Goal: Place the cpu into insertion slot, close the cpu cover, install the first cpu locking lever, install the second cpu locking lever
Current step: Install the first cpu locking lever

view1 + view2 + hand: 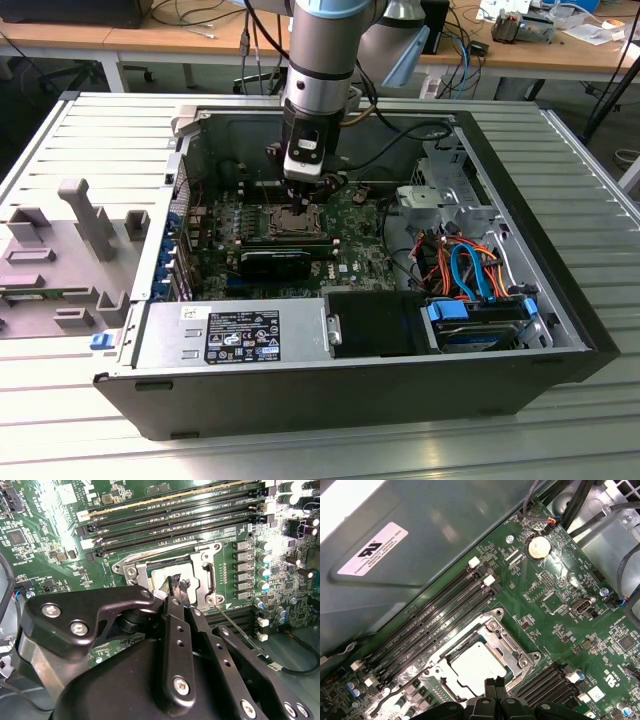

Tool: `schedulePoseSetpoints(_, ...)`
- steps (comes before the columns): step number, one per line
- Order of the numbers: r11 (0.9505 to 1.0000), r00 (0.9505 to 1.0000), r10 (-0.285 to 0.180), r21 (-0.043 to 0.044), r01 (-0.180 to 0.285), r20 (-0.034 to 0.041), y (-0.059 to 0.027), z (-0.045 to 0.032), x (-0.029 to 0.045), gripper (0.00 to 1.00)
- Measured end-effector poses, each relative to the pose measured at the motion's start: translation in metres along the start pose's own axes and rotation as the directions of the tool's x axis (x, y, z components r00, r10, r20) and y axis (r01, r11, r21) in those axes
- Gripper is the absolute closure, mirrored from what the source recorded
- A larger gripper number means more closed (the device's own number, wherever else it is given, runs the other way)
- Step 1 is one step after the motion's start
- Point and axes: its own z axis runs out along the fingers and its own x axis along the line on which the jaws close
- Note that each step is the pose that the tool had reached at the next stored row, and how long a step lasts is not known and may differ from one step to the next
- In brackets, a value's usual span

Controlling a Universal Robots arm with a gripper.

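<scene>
Probably lever step: black pincer [495,682], tips together, empty, over silver-rimmed square insertion slot [496,625] mid green motherboard [560,605]; silver cpu [475,666] seated, thin silvery frame cpu cover [510,652] looks down; thin wire lever [242,627] needs precise hooking

The cpu cover [514,649] is made of shiny, silvery metal, and the cpu [477,666] is topped with smooth, pale metal. The board [555,605] is coated in glossy green, the memory slots [437,622] are made of black plastic, and the case wall [445,510] is made of smooth grey metal with a white paper label [372,547] stuck on it. The gripper [178,585] is built of dull black parts held by shiny metal screws [181,684], and the table [590,210] is made of ribbed, silvery metal.
</scene>
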Motion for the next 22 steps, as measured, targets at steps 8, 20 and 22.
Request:
schedulePoseSetpoints(8, 0.9999, 0.9999, -0.013, 0.0004, 0.013, 0.0013, 0.0, 0.0, 0.0, 0.89)
schedulePoseSetpoints(20, 0.9995, 0.9995, -0.032, 0.0011, 0.032, 0.0031, 0.0, 0.0, 0.0, 0.89)
schedulePoseSetpoints(22, 0.9994, 0.9994, -0.034, 0.0012, 0.034, 0.0034, 0.0, 0.0, 0.0, 0.89)
